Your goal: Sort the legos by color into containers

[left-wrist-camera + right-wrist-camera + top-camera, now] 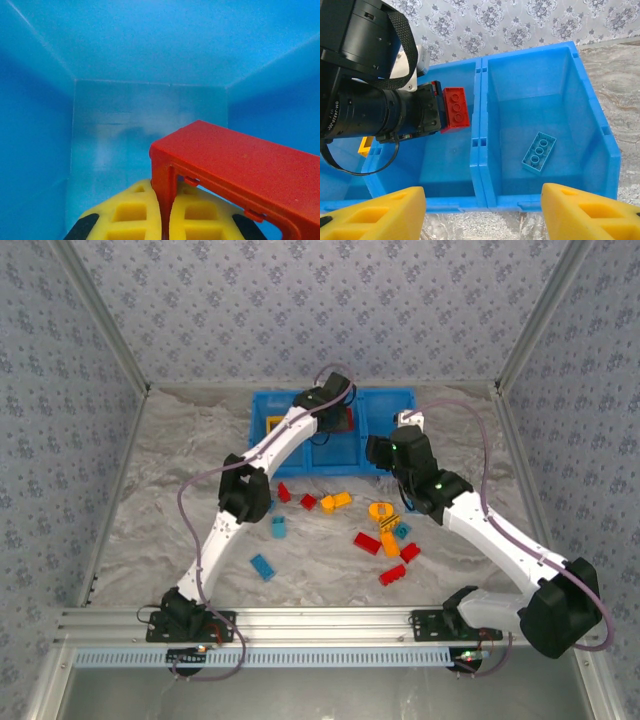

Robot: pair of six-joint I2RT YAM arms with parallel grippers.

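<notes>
Left gripper (436, 113): reaches down over the bright blue bin (480, 65), jaws clamped on one end of a red brick (456, 108), which juts out sideways past the fingertips.
Brick position: hangs inside the mouth of the middle compartment (451, 167), clear of the floor and of both dividers.
Why there: blue already lies in the right compartment (506, 118) and yellow in the left, so the middle one looks to be the home for red. Holding the brick low between the walls should keep it from bouncing out on release.
Left wrist close-up: the yellow fingers (125, 215) pinch the brick's thin wall, with bare blue floor beyond.
Already sorted: one light blue brick (538, 152) flat on the right compartment's floor, and a yellow piece (365, 145) at the edge of the left compartment.
Right gripper (482, 210): spread wide and holding nothing, just short of the bin's near wall.
Loose legos (367, 542): red, yellow and blue pieces scattered on the table (180, 460) between the arms.
</notes>
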